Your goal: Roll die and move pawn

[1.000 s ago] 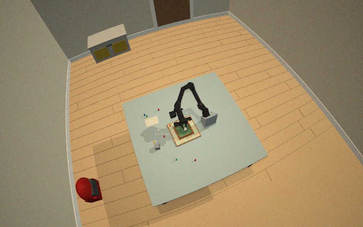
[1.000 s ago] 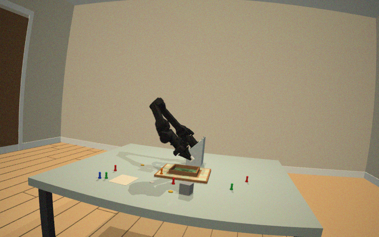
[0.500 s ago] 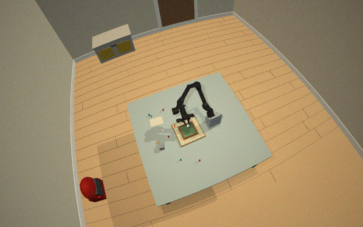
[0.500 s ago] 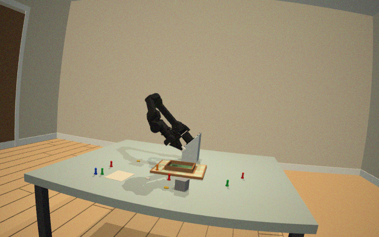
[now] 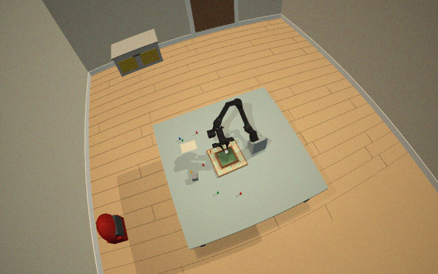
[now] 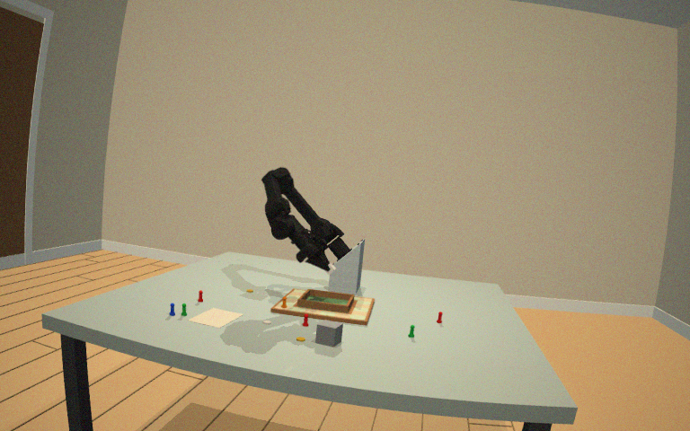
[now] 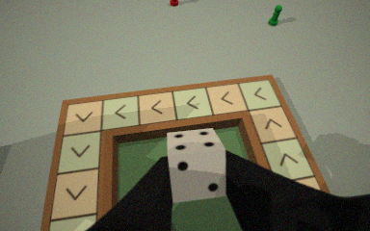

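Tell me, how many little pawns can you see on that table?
7. Blue, green and red stand left of the paper; orange on the board; red before it; green and red at right. The arm might hide others.
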